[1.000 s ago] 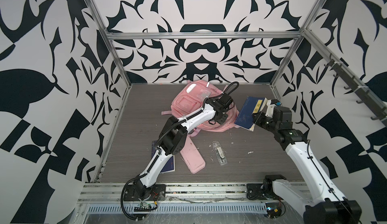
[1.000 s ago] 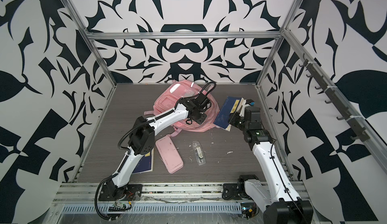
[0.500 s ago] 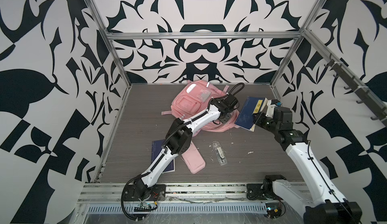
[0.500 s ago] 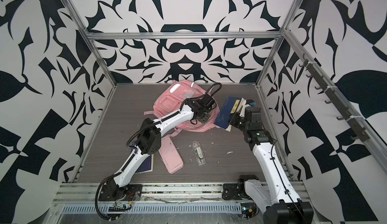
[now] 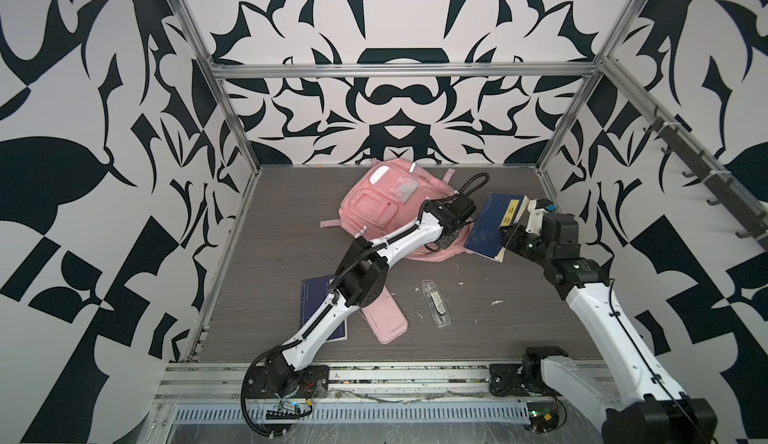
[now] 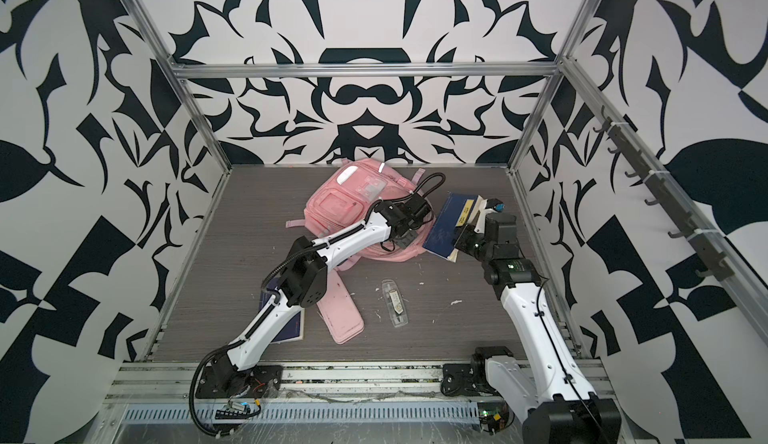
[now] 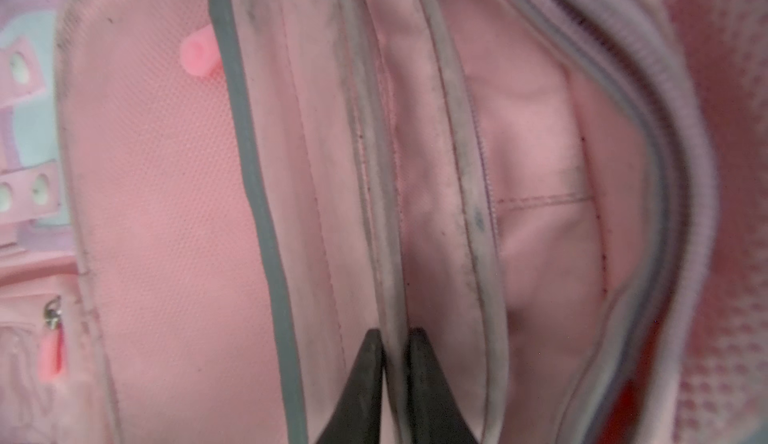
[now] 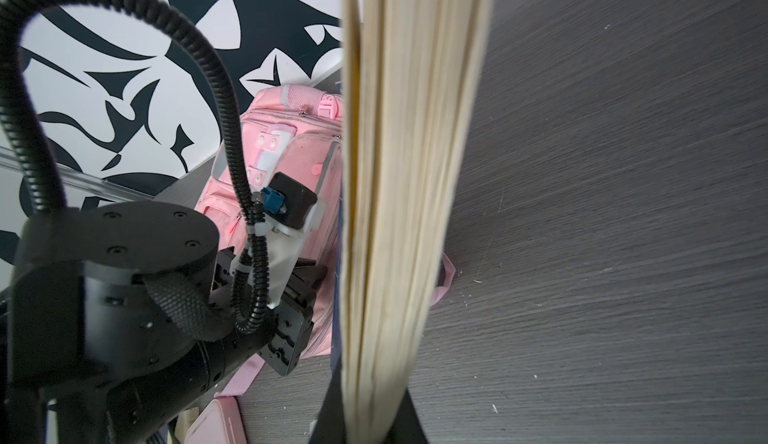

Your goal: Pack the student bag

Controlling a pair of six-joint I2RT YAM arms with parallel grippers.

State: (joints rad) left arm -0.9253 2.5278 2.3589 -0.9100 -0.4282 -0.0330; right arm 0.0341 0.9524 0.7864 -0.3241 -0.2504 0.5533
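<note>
The left arm stretches far forward, its left gripper pinched tight on the rim of the large pink fabric student bag, while the bent right arm's right gripper clamps a thick blue-covered book just beside it.

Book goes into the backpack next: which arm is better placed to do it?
Right. The right claw grips the blue book next to the pink backpack. The left claw is shut on the trim of the backpack's open mouth, so it looks busy holding that open.
</note>
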